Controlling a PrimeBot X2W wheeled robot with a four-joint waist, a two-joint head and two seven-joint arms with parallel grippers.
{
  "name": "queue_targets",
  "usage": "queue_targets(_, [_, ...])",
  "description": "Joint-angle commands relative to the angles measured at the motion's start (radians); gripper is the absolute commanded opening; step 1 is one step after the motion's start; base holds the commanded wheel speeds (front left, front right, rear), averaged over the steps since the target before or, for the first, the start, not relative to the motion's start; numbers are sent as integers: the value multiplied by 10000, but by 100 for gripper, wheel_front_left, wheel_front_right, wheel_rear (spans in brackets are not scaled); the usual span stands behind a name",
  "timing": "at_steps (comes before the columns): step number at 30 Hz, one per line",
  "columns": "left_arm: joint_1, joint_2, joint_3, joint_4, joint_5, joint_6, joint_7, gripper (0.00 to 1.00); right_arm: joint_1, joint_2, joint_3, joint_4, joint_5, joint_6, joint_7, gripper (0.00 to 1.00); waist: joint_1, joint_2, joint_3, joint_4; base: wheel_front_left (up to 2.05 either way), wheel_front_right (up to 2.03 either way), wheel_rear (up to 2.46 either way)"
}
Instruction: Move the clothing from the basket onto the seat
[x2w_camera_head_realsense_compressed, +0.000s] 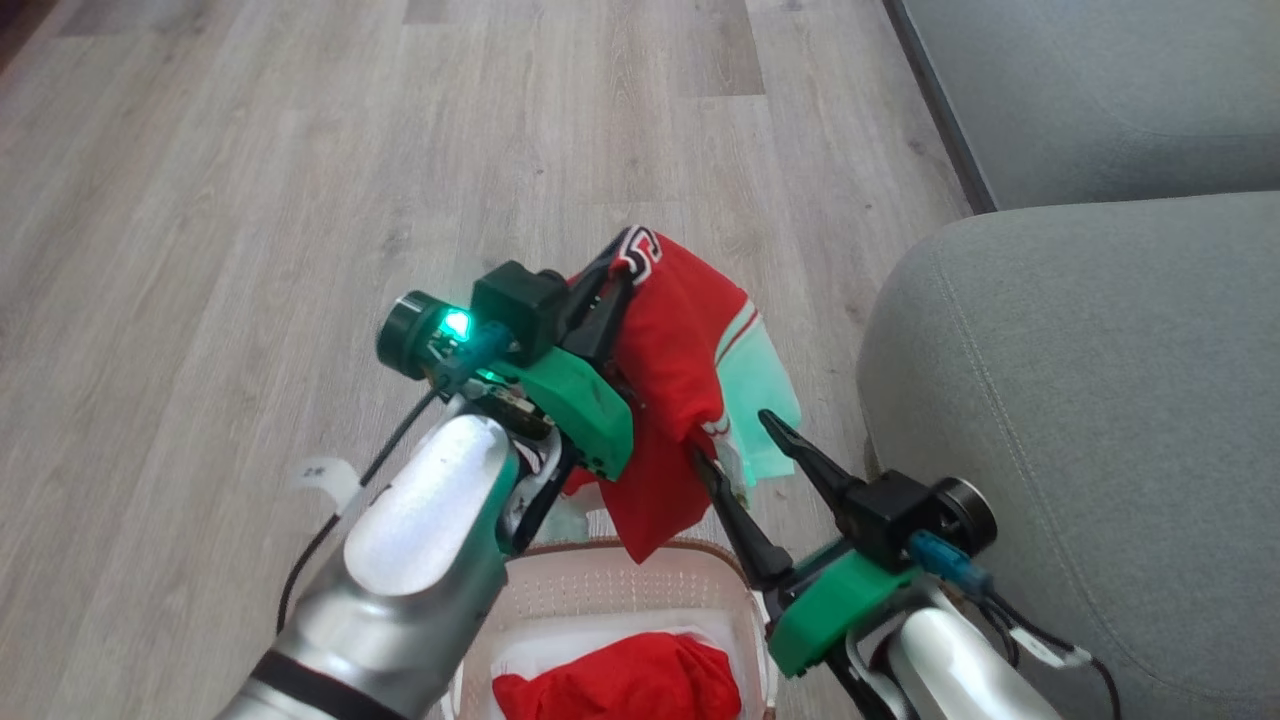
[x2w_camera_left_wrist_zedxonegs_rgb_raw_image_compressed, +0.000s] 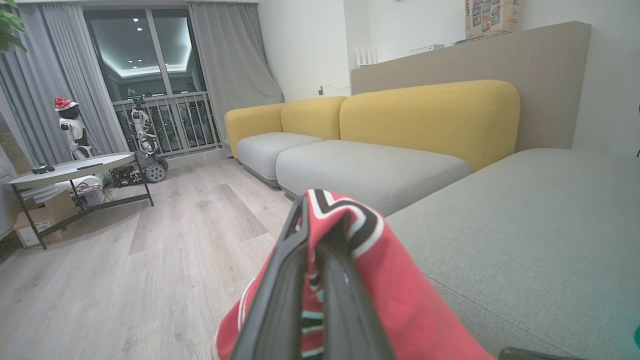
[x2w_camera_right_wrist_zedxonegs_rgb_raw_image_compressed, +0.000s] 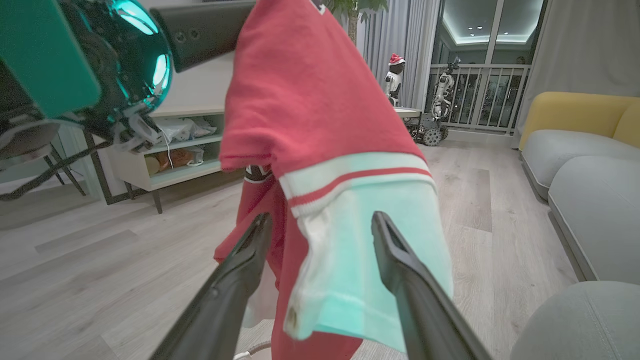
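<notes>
In the middle of the head view, the left gripper (x2w_camera_head_realsense_compressed: 612, 285) is pinched shut on the clothing (x2w_camera_head_realsense_compressed: 680, 380), a light, floppy shirt dangling over the basket (x2w_camera_head_realsense_compressed: 640, 560). The seat (x2w_camera_head_realsense_compressed: 1080, 420) is on the right.

Left wrist view: it's clamped on the black-and-white lettering, a good hold.

Right wrist view: the right gripper (x2w_camera_right_wrist_zedxonegs_rgb_raw_image_compressed: 321, 216) gapes wide and empty by the white hem.

The lettering is maybe a number, but it's unreadable.

Head camera looks steeply down on the basket (x2w_camera_head_realsense_compressed: 610, 590); both wrist cameras, roughly level, closely share the hanging clothing (x2w_camera_right_wrist_zedxonegs_rgb_raw_image_compressed: 310, 100).
</notes>
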Motion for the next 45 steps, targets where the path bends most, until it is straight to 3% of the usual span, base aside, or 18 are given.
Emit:
queue_targets(1, [-802, 119, 242, -363, -103, 87, -56, 0, -663, 5, 219, -190, 85, 71, -93, 100, 1, -1, 15, 33, 0, 0, 0])
queue_targets(9, [-897, 119, -408, -511, -706, 400, -189, 0, -1513, 5, 423, 649, 157, 71, -94, 100, 1, -1, 83, 246, 0, 0, 0])
queue_targets(10, [-891, 119, -471, -513, -758, 437, -212, 0, -1596, 5, 455, 754, 176, 71, -94, 95, 1, -1, 93, 271, 0, 0, 0])
queue_targets(11, [-884, 119, -524, -509, -815, 476, -231, 0, -1672, 5, 471, 852, 199, 71, -94, 75, 1, -1, 103, 294, 0, 0, 0])
queue_targets(12, [-880, 119, -575, -505, -864, 509, -251, 0, -1737, 5, 482, 947, 227, 71, -94, 42, 1, -1, 113, 316, 0, 0, 0])
queue_targets(13, [-875, 119, -626, -499, -909, 537, -271, 0, -1797, 5, 487, 1023, 252, 71, -94, 24, 1, -1, 124, 335, 0, 0, 0])
queue_targets(14, [-872, 119, -674, -490, -946, 563, -291, 0, -1850, 5, 485, 1074, 277, 71, -94, 0, 1, -1, 135, 351, 0, 0, 0])
queue_targets(23, [-577, 129, -602, -192, -1237, 773, -495, 0, -2043, 5, 14, 1087, 324, 71, -94, 0, 1, -1, 283, 216, 0, 0, 0])
queue_targets(24, [-524, 136, -573, -167, -1249, 785, -523, 11, -2080, 5, -78, 1073, 296, 71, -94, 0, 1, -1, 299, 184, 0, 0, 0])
queue_targets(25, [-524, 136, -573, -167, -1249, 785, -523, 11, -2080, 5, -78, 1073, 296, 71, -94, 0, 1, -1, 299, 184, 0, 0, 0])
queue_targets(26, [-459, 140, -527, -152, -1278, 796, -551, 31, -2124, 5, -174, 1057, 278, 71, -94, 0, 1, -1, 316, 146, 0, 0, 0])
queue_targets(28, [-254, 138, -340, -166, -1502, 774, -598, 61, -2254, 5, -359, 1054, 237, 71, -94, 0, 1, -1, 375, 56, 0, 0, 0])
queue_targets(30, [-67, 148, -296, -147, -1525, 742, -633, 100, -2417, 5, -572, 1097, 86, 71, -94, 0, 1, -1, 410, -29, 0, 0, 0])
queue_targets(37, [704, 163, 2, -437, -1169, 707, -676, 100, -3088, 5, -1445, 1182, -644, 71, -94, 0, 1, -1, 590, -575, 0, 0, 0])
queue_targets(45, [1648, 135, 137, -1039, -691, 364, -678, 100, -3333, 5, -2244, 1087, -1407, 71, -94, 0, 1, -1, 748, -1537, 0, 0, 0])
